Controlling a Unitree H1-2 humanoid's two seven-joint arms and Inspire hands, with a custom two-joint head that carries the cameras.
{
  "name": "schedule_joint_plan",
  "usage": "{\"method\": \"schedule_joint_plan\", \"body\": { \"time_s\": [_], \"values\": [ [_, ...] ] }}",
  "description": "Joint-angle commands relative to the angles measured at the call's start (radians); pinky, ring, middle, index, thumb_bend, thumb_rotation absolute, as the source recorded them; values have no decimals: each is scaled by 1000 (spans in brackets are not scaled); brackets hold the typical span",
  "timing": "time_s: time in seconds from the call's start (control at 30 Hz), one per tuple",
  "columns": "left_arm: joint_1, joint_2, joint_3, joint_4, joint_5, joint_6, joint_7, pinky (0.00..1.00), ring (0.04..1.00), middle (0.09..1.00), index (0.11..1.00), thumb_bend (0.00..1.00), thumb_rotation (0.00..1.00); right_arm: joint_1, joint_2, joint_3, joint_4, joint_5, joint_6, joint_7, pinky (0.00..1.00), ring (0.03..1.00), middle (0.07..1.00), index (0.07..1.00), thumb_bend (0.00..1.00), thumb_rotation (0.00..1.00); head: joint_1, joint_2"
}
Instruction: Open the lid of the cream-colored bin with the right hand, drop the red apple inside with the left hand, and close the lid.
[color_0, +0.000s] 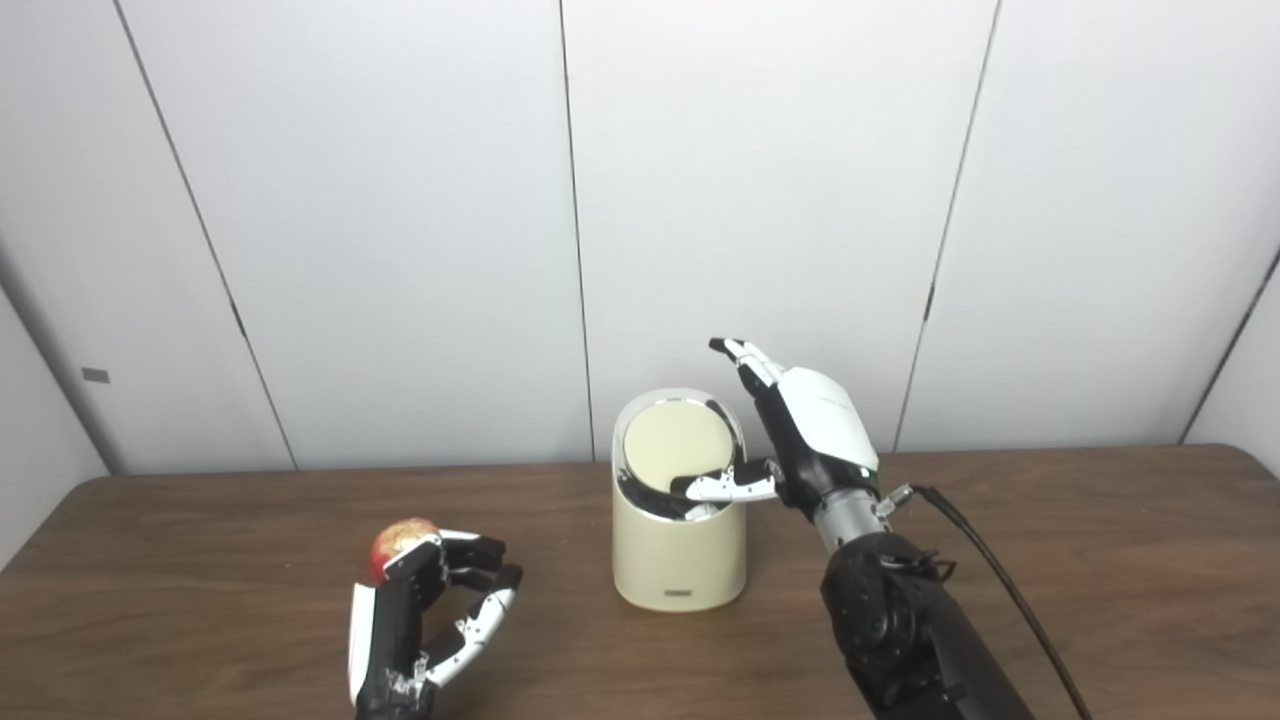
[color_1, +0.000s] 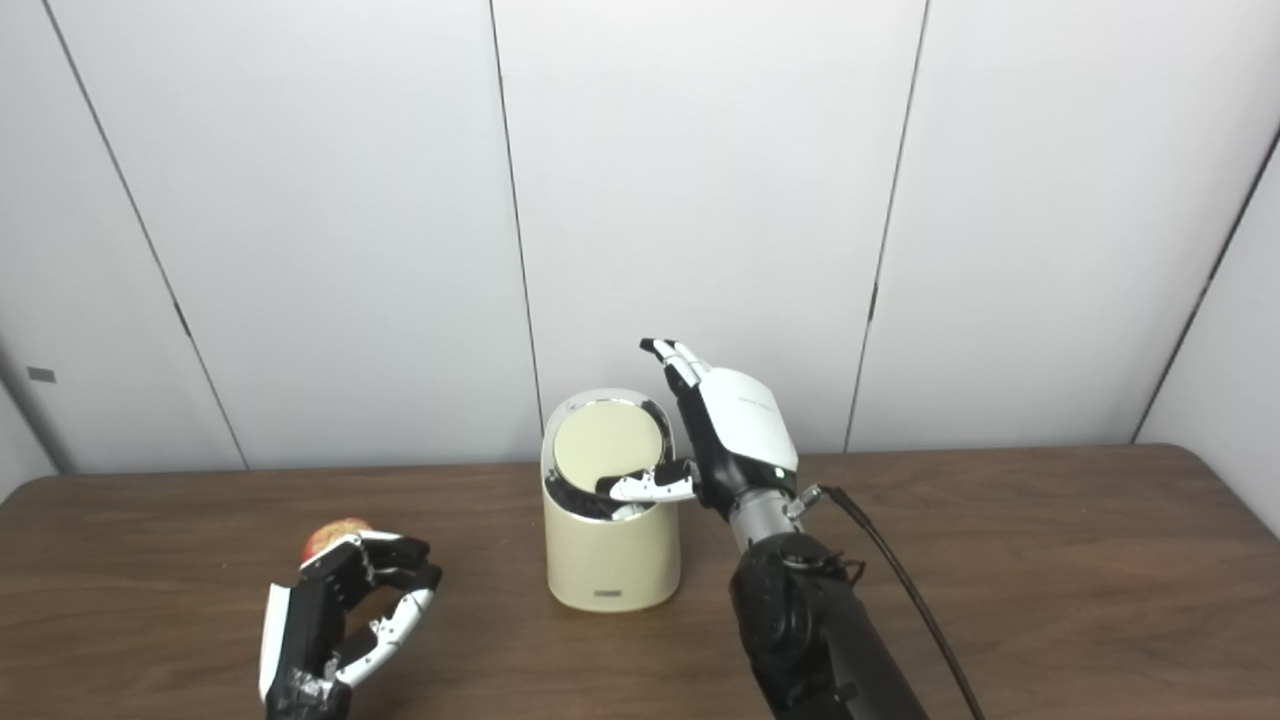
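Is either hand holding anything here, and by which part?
The left hand curls in front of the red apple but doesn't hold it. The right hand grips nothing; its thumb rests on the bin's raised lid.

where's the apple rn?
The red apple sits on the table at the left in both eye views, just behind the left hand, whose fingers curl near it, well left of the cream-colored bin.
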Motion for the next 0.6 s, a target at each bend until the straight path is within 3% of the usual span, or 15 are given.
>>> {"method": "schedule_joint_plan", "body": {
  "time_s": [0.0, 0.27, 0.57],
  "values": [
    [-32, -3, -4, -34, 17, -21, 8, 498, 560, 580, 492, 478, 68, -19, -15, -4, -15, -13, 12, 2, 844, 907, 928, 907, 906, 289, -2, 2],
    [-35, -7, -3, -30, 18, -16, 9, 493, 558, 579, 493, 479, 69, -49, -26, 7, 14, -36, 41, 13, 836, 899, 926, 909, 838, 357, -14, 1],
    [-34, -10, -5, -32, 11, -19, 1, 500, 560, 581, 493, 479, 69, -110, -32, -1, 84, -20, 122, 74, 800, 896, 922, 893, 865, 290, -16, 0]
  ]
}}
